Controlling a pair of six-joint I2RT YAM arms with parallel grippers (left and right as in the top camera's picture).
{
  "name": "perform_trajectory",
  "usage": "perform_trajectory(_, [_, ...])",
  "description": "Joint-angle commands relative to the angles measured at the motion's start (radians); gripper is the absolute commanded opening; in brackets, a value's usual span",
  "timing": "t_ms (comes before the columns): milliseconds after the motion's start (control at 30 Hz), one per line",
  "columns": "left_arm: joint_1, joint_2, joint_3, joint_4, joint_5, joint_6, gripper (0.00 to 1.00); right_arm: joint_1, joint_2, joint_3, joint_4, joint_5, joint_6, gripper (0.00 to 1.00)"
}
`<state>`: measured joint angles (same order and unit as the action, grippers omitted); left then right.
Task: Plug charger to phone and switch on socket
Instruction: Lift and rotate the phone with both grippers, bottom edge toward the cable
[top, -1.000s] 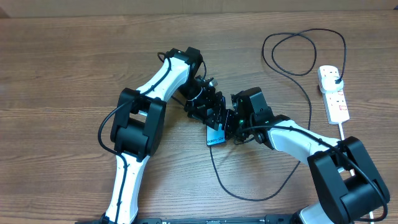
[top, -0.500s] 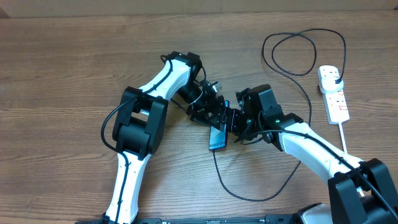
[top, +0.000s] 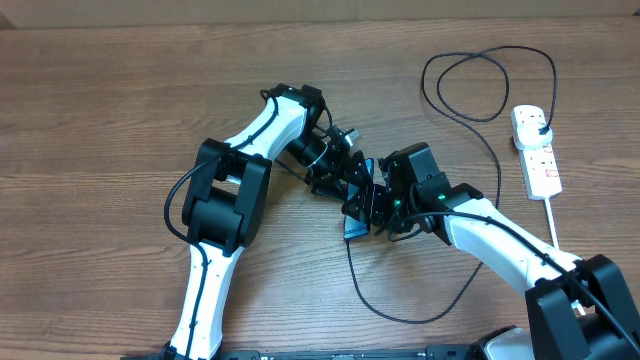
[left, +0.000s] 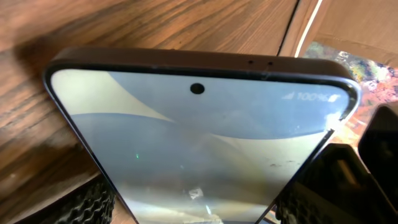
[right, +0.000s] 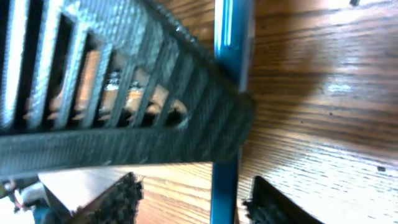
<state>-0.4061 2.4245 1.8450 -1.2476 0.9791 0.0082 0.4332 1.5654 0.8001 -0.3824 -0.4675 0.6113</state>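
The phone (top: 356, 224) stands tilted on its edge at the table's middle, showing as a blue sliver in the overhead view. In the left wrist view its pale screen (left: 199, 124) fills the frame, and my left gripper (left: 200, 205) (top: 348, 190) is shut on its long sides. My right gripper (top: 374, 208) is close on the right. Its jaws (right: 191, 183) stand open round the phone's blue edge (right: 225, 193), with a wide gap on the left. The charger cable (top: 423, 82) runs from under the phone in a long loop to the socket (top: 540, 165). Whether its tip sits in the phone is hidden.
The left gripper's ribbed black body (right: 124, 81) crosses the top of the right wrist view, very near the right fingers. The charger's black plug (top: 541, 124) sits in the socket's far end. A thick white cord (top: 552, 222) leads off the socket toward the front edge.
The right gripper has moved slightly toward the front edge and its jaws have narrowed. The left gripper and phone have shifted slightly right, and the phone now stands more on edge.
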Motion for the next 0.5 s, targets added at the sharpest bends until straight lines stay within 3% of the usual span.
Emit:
perform_trajectory(0, [-0.006,0.005,-0.009,0.0,0.067,0.026,0.82,0.01,-0.017,0.02,0.006,0.033,-0.003,0.47])
perform_trajectory(333, [-0.008,0.005,-0.009,0.011,0.065,0.026,0.89,0.01,-0.017,0.02,0.019,0.033,-0.003,0.04])
perform_trajectory(467, [-0.007,0.005,-0.009,0.023,0.065,0.026,0.93,0.005,-0.017,0.02,0.021,0.033,0.012,0.04])
